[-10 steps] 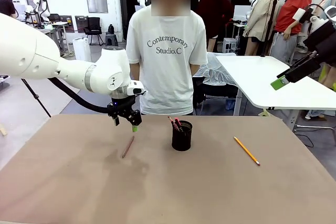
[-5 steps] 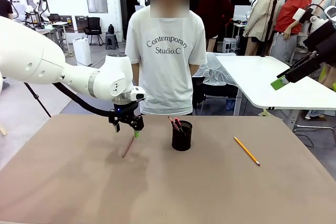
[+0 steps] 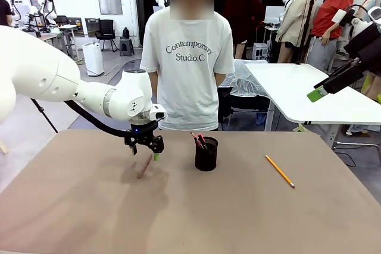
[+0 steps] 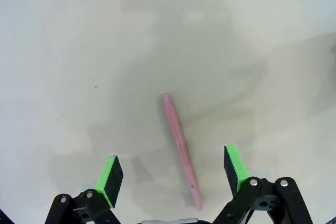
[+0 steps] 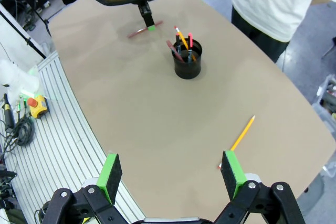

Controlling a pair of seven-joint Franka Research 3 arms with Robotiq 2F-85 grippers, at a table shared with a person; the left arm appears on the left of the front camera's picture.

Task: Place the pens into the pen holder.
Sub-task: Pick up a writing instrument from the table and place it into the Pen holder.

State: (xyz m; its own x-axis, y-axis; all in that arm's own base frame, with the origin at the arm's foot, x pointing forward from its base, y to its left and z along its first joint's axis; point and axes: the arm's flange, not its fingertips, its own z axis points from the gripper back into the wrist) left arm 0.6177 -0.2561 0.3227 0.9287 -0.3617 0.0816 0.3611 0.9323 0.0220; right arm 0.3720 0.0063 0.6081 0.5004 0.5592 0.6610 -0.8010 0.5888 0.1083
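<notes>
The left gripper (image 3: 145,153) hangs low over the table (image 3: 238,224), well to the left of the pen holder (image 3: 206,156), with its jaws spread wide and nothing between them. In the left wrist view the green pads (image 4: 112,174) stand on either side of the reddish-brown pen (image 4: 181,152), which lies flat on the table between them, slightly askew to the line of the fingers and touched by neither. My reading is that the grasp is lined up but not yet made: the hand needs to come down and close.

Further out, the black mesh pen holder stands upright near the far middle of the table, already carrying several pens (image 3: 199,140), their ends poking above its rim; the right wrist view shows a yellow one and red ones among them.

To the right of the pen holder, well apart from it, a yellow-orange pencil (image 3: 280,171) lies loose on the table.

The right gripper (image 5: 170,174) is held high, far to the holder's right, jaws wide apart and empty.

So the job looks partly done: two sticks remain on the table, one on each side of the holder.
</notes>
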